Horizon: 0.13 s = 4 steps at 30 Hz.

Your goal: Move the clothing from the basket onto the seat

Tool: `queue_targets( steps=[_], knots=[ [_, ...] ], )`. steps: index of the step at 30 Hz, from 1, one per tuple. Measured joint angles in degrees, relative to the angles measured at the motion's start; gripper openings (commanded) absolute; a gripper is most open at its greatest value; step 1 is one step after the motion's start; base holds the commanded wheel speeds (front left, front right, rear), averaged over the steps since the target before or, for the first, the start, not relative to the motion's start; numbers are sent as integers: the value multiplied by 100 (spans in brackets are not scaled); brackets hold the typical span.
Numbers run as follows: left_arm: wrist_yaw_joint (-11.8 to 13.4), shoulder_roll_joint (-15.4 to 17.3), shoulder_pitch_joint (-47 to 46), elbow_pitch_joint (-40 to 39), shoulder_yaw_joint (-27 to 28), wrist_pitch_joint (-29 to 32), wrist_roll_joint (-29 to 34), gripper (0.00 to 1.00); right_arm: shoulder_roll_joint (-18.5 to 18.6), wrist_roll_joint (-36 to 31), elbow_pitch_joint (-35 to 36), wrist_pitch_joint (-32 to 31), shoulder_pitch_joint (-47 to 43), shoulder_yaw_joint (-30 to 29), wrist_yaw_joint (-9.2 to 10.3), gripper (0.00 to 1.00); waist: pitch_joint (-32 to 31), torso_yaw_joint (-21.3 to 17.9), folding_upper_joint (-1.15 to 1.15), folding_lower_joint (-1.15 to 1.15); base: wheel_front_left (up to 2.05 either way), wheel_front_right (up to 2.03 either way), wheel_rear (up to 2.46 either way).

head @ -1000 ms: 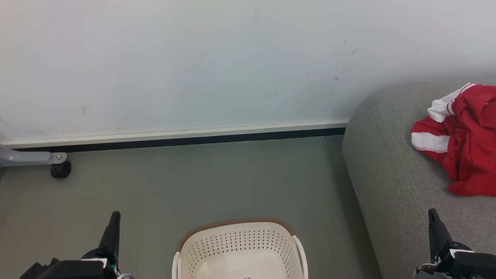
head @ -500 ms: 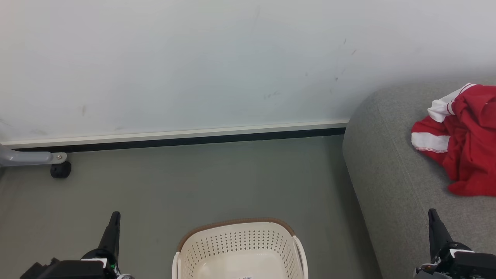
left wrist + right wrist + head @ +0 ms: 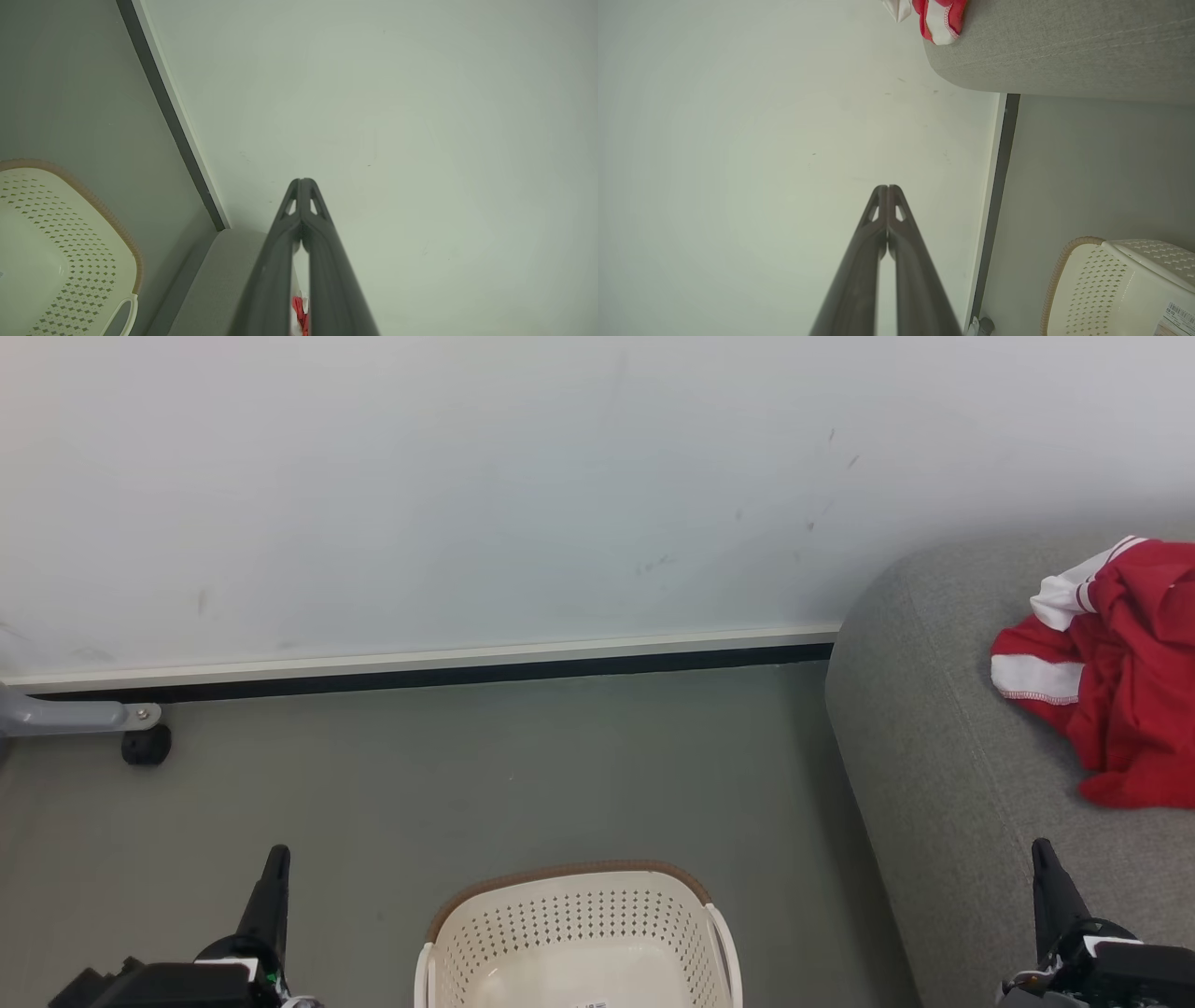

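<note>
Between the two grippers, on the grey floor [image 3: 467,775], stood the cream laundry basket [image 3: 579,919], a small printed label [image 3: 594,1004] showing on its bottom (text unreadable). The left gripper [image 3: 276,855] sat just left of the basket, fingers [image 3: 275,261] pressed together tip to tip, grasping nothing. The right gripper [image 3: 1042,849] was likewise clenched and empty, poised over the near edge of the grey seat [image 3: 934,756]. The red clothing [image 3: 1120,700] with white trim lay bunched on that seat, beyond the right gripper's tips and well apart from them. Ahead of both grippers rose a pale wall [image 3: 467,476] with a dark skirting strip [image 3: 420,674]. Beyond the left gripper and further to its left, a black caster [image 3: 147,745] rested on the floor under a grey metal leg [image 3: 65,717].
</note>
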<state>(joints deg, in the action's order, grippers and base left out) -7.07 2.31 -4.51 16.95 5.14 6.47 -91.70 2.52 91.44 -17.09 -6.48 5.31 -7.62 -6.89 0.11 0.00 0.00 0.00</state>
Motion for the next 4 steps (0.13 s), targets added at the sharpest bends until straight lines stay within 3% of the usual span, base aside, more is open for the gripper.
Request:
queue_targets(
  steps=[4],
  knots=[
    [0, 0, 0, 0, 0, 0, 0, 0, 0, 0, 1, 0, 0, 0, 0, 0, 0, 0, 0, 0, 0, 0, 0]
  ],
)
